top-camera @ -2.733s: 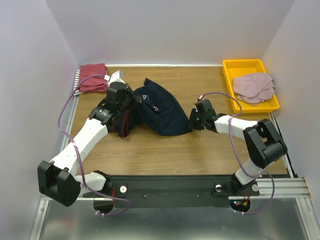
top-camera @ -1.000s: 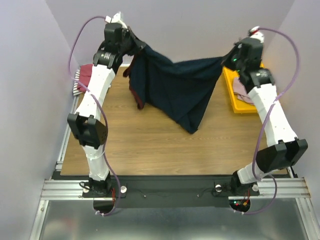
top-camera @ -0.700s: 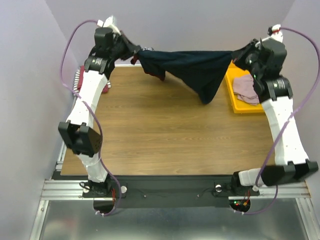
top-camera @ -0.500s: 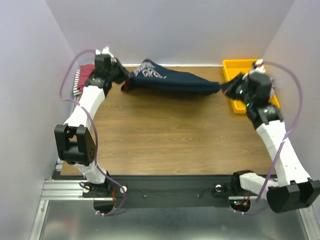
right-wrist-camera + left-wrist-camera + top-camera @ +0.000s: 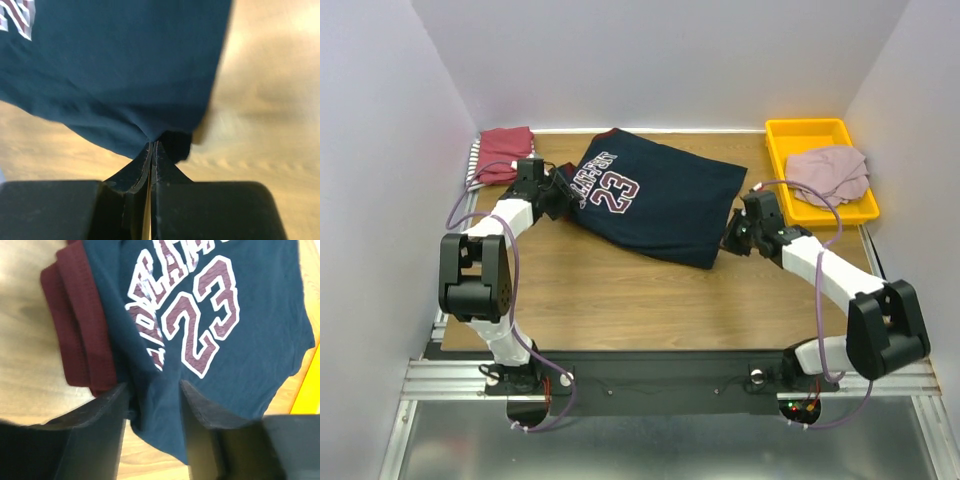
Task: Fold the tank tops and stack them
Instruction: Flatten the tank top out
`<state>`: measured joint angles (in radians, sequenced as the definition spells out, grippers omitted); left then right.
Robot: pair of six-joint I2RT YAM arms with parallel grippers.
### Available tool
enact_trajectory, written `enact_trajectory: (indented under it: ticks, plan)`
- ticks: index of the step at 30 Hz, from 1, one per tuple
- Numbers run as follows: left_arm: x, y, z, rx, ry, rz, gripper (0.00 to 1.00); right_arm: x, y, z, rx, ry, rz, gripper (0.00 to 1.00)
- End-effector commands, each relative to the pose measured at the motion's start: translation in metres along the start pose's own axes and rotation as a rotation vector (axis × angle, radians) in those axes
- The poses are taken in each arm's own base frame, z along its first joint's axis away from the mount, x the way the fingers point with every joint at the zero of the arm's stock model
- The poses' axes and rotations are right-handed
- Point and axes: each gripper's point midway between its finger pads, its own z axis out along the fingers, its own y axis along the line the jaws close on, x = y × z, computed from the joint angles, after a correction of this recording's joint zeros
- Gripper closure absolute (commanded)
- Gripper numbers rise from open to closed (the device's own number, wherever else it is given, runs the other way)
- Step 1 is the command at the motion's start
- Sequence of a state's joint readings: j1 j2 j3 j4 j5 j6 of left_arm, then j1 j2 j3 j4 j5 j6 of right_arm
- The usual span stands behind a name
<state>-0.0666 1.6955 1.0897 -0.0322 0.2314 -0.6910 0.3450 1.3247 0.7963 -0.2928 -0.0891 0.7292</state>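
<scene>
Across the upper middle of the top view, I have the navy jersey [image 5: 655,210] lying flat on the counter [image 5: 620,300], number up, ready to fold, I judge, my left pincer [image 5: 555,195] apart astride its maroon-trimmed edge and my right pincer [image 5: 732,238] clamped on its lower-right corner to hold it taut.

A wooden worktop [image 5: 620,300] with a brown grain is seen, closed in on the left, far and right sides by pale, plain walls [image 5: 670,60]. A yellow plastic tray [image 5: 807,126] is set in the far right corner, its long side laid along the right edge. Aluminium rails [image 5: 440,378] are fixed along the near edge, and a sheet of grey metal [image 5: 650,450] is spread below them.
</scene>
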Motion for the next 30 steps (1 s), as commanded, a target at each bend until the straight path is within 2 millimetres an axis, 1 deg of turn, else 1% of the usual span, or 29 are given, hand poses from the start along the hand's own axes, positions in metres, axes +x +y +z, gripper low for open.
enact_trajectory:
  ticks: [1,2,3,4,5,6,7,8,9,10,11,12,13,14,15,16,17,18,19,20,21,23,24,25,26,27,28,29,30]
  plan:
    - [-0.035,-0.048,-0.024,0.13,-0.127,0.047,0.35,-0.053,0.04,0.005,-0.082,-0.137,-0.041,0.98]
    - [-0.036,-0.05,-0.026,0.136,-0.134,0.057,0.3,-0.059,0.043,0.006,-0.077,-0.15,-0.045,0.98]
    - [-0.036,-0.05,-0.028,0.135,-0.139,0.06,0.29,-0.061,0.04,0.014,-0.058,-0.146,-0.054,0.97]
    - [-0.034,-0.051,-0.032,0.142,-0.143,0.066,0.27,-0.074,0.05,0.014,-0.066,-0.172,-0.059,0.98]
    - [-0.033,-0.053,-0.035,0.146,-0.144,0.07,0.27,-0.072,0.045,0.019,-0.043,-0.168,-0.065,0.97]
    - [-0.032,-0.058,-0.04,0.161,-0.148,0.077,0.27,-0.079,0.048,0.028,-0.036,-0.167,-0.071,0.98]
    - [-0.028,-0.061,-0.041,0.165,-0.149,0.095,0.27,-0.086,0.048,0.032,-0.016,-0.185,-0.073,0.98]
    - [-0.019,-0.066,-0.042,0.166,-0.139,0.111,0.27,-0.089,0.045,0.039,-0.002,-0.183,-0.071,0.98]
    - [-0.014,-0.066,-0.043,0.15,-0.142,0.12,0.27,-0.096,0.053,0.041,-0.015,-0.189,-0.074,0.99]
    - [-0.011,-0.07,-0.048,0.15,-0.151,0.135,0.27,-0.096,0.053,0.046,-0.016,-0.177,-0.07,0.99]
    - [-0.007,-0.069,-0.05,0.134,-0.156,0.144,0.27,-0.093,0.048,0.056,-0.001,-0.157,-0.07,1.0]
    - [-0.002,-0.068,-0.051,0.108,-0.17,0.157,0.28,-0.094,0.05,0.058,-0.003,-0.156,-0.067,1.0]
    - [0.002,-0.07,-0.055,0.111,-0.174,0.162,0.3,-0.091,0.046,0.064,0.008,-0.144,-0.066,1.0]
    - [0.007,-0.073,-0.058,0.118,-0.172,0.166,0.32,-0.091,0.045,0.065,0.012,-0.142,-0.068,0.99]
    - [0.021,-0.082,-0.06,0.13,-0.163,0.187,0.34,-0.089,0.043,0.066,0.015,-0.137,-0.069,0.99]
    - [0.033,-0.091,-0.065,0.147,-0.156,0.189,0.38,-0.086,0.04,0.067,0.021,-0.132,-0.067,0.99]
    - [0.045,-0.098,-0.067,0.161,-0.144,0.192,0.4,-0.084,0.039,0.067,0.022,-0.128,-0.065,0.99]
    - [0.073,-0.11,-0.07,0.181,-0.109,0.2,0.43,-0.082,0.037,0.066,0.022,-0.127,-0.062,0.99]
    - [0.086,-0.118,-0.071,0.2,-0.09,0.203,0.46,-0.083,0.038,0.065,0.02,-0.13,-0.061,0.99]
    - [0.102,-0.123,-0.07,0.211,-0.067,0.206,0.48,-0.079,0.035,0.065,0.025,-0.126,-0.058,0.99]
    - [0.133,-0.138,-0.07,0.252,-0.026,0.233,0.53,-0.076,0.039,0.063,0.001,-0.115,-0.056,0.99]
    - [0.158,-0.157,-0.07,0.29,-0.009,0.241,0.53,-0.073,0.036,0.061,0.004,-0.111,-0.057,0.96]
    - [0.185,-0.161,-0.063,0.286,0.034,0.275,0.53,-0.073,0.035,0.061,0.006,-0.111,-0.06,0.93]
    - [0.192,-0.178,-0.064,0.311,0.034,0.289,0.53,-0.071,0.034,0.06,0.006,-0.109,-0.06,0.84]
    - [0.201,-0.186,-0.062,0.318,0.042,0.303,0.53,-0.068,0.033,0.059,0.004,-0.101,-0.06,0.77]
    - [0.212,-0.186,-0.049,0.296,0.05,0.329,0.53,-0.069,0.034,0.054,-0.004,-0.11,-0.059,0.71]
    - [0.22,-0.191,-0.047,0.298,0.052,0.348,0.51,-0.069,0.035,0.051,-0.007,-0.116,-0.058,0.64]
    - [0.228,-0.208,-0.05,0.325,0.048,0.362,0.49,-0.07,0.035,0.048,-0.008,-0.125,-0.06,0.52]
    - [0.239,-0.206,-0.04,0.307,0.064,0.38,0.49,-0.073,0.036,0.04,-0.011,-0.144,-0.06,0.48]
